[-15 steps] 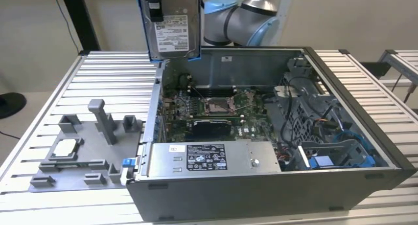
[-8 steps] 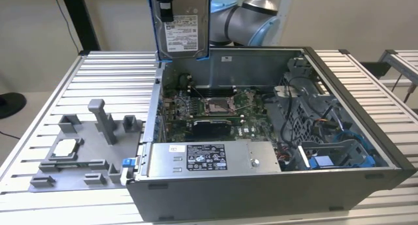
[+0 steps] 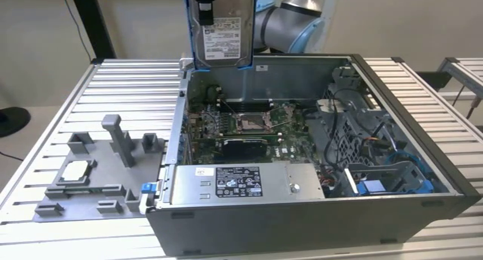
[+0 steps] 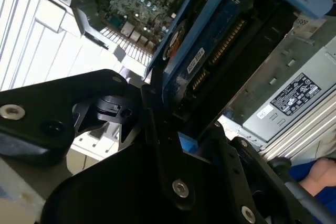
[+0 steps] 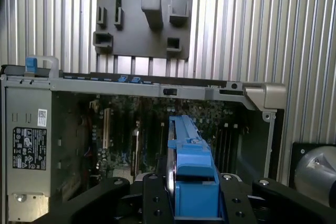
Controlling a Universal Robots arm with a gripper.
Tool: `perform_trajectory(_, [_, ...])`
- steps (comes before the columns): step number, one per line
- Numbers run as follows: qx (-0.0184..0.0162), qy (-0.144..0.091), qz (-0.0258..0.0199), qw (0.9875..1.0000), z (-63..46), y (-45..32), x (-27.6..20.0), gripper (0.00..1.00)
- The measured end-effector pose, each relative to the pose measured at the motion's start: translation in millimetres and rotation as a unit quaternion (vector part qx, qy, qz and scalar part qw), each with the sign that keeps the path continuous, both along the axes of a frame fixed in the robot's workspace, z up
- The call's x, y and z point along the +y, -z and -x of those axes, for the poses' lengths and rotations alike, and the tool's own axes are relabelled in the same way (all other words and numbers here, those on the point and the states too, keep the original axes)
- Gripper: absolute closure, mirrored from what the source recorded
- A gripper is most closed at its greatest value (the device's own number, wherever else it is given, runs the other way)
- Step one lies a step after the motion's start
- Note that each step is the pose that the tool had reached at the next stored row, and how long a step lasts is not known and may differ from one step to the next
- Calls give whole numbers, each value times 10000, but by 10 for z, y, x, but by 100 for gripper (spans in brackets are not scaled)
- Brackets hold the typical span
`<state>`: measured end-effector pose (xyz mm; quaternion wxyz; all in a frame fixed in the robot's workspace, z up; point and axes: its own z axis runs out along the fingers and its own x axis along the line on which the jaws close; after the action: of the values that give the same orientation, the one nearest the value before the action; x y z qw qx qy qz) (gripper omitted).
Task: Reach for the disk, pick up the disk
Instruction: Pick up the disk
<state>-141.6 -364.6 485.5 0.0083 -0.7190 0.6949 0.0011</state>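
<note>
Holds the disk (image 3: 223, 37) upright in a black gripper (image 3: 205, 14), high in the exterior view, above the back wall of an open computer case (image 3: 302, 232). Pinches it across its two flat sides, near the upper end, jaws pressed tight against the metal. Turns the white label side toward the exterior camera, with blue rails down both long edges. Hangs clear of the case, touching only the gripper, just in front of the grey robot arm (image 3: 294, 22).

Inside the case, well below the disk: a green circuit board (image 3: 249, 124) on the floor, a grey power box (image 3: 237, 183) with a black and white label along the near wall, and a blue drive cage (image 3: 392, 183) toward the exterior view's right. Under the case, a ribbed metal table (image 3: 128, 79). On that table, beside the case at the exterior view's left: a grey holder plate (image 3: 83, 186) with a small square chip (image 3: 76, 172) lying in it.

In the first wrist view, disk (image 5: 191, 166) seen edge-on, blue rail facing the camera, clamped between black fingers (image 5: 155, 198), with the open case and the holder plate beyond. In the second wrist view, same grip from the other side, disk (image 4: 210, 51) showing its dark underside, power box close behind.
</note>
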Motion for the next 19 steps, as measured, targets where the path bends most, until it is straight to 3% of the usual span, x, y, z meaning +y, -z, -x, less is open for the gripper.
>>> perform_trajectory(19, [-3,0,0,10000,-456,0,0,100])
